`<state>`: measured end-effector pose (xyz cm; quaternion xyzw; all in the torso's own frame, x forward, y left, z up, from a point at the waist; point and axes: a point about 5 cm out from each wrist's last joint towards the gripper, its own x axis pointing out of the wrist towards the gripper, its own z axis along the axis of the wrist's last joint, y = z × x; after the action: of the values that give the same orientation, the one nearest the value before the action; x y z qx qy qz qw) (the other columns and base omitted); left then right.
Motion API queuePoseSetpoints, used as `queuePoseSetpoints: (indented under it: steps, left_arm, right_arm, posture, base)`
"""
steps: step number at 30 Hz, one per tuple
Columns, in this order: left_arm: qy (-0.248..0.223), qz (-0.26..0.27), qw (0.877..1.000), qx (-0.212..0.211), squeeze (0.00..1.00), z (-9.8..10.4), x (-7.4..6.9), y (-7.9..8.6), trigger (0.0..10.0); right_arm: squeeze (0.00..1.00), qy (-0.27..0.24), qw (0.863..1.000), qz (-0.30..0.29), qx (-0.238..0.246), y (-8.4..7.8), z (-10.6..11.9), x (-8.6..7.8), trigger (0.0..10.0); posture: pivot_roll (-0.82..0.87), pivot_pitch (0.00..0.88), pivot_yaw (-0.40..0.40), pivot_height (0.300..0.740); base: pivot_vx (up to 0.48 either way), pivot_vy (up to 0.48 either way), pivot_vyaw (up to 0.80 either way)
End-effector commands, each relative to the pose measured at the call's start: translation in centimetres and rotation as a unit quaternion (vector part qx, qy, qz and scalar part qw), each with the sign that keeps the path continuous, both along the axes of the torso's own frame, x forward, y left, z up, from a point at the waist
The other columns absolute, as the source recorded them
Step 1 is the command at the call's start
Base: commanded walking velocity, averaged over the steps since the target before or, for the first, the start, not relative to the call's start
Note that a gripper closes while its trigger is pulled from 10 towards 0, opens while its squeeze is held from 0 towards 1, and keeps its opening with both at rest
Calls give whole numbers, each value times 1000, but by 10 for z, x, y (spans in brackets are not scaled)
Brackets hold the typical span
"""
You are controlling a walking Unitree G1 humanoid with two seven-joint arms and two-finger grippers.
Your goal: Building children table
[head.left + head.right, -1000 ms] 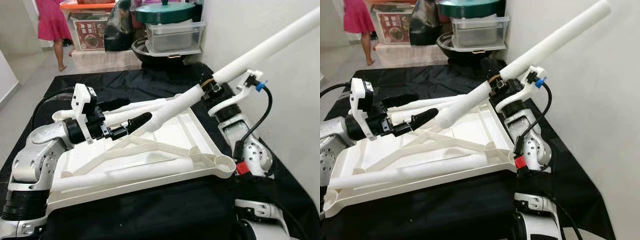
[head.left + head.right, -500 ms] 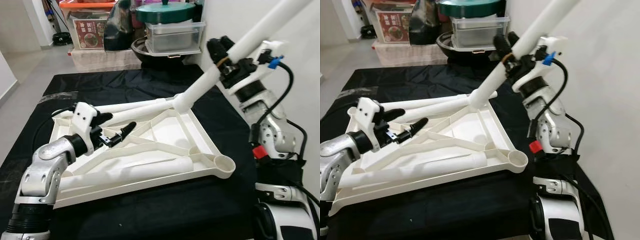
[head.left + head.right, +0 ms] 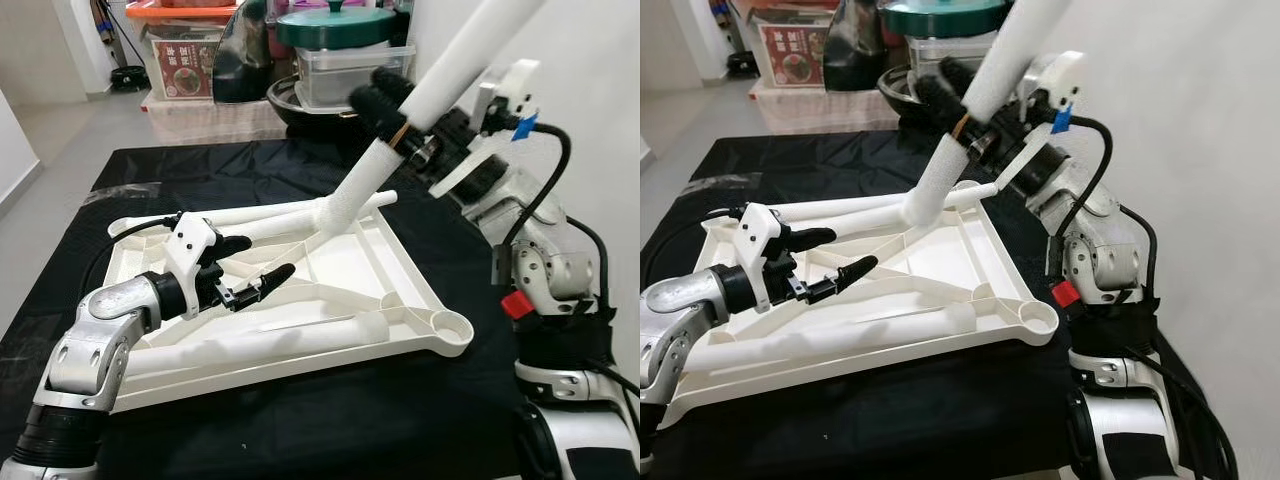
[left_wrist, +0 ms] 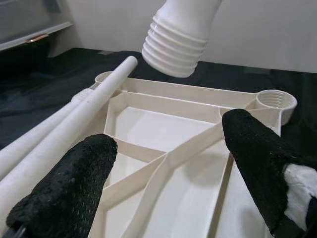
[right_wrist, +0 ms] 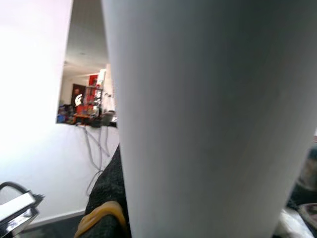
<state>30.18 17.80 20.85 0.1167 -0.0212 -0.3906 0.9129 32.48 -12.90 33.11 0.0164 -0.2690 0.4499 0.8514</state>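
On the black counter the upturned white tabletop lies flat, and the right tool, clamped on a table leg, slants it down-left toward the far right corner socket, while the left tool hovers wide open over the ribs.

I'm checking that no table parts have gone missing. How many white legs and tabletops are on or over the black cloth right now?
Table legs: 4. One is held in the right gripper, two lie along the tabletop's far side, and one lies along its near side.
Tabletop: 1
Total: 5
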Motion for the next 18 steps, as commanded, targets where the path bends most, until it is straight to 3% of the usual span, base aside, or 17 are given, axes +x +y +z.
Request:
queuePoseSetpoints:
  steps: [1,6,18]
  left_arm:
    - [-7,-12,1000,16,0,4,-3,3,10000]
    - [-26,-51,998,37,0,18,-9,4,10000]
    - [-29,-99,993,49,0,23,-18,-4,10000]
  right_arm:
    - [0,-9,999,38,-16,10,5,-7,0]
    - [0,2,991,122,-51,23,6,-16,0]
    - [0,43,980,174,-87,30,-9,-14,0]
  posture:
    - [6,0,-46,740]
    - [6,0,-51,740]
    - [13,0,-57,740]
  base:
    - [0,0,0]
    - [0,0,0]
    - [0,0,0]
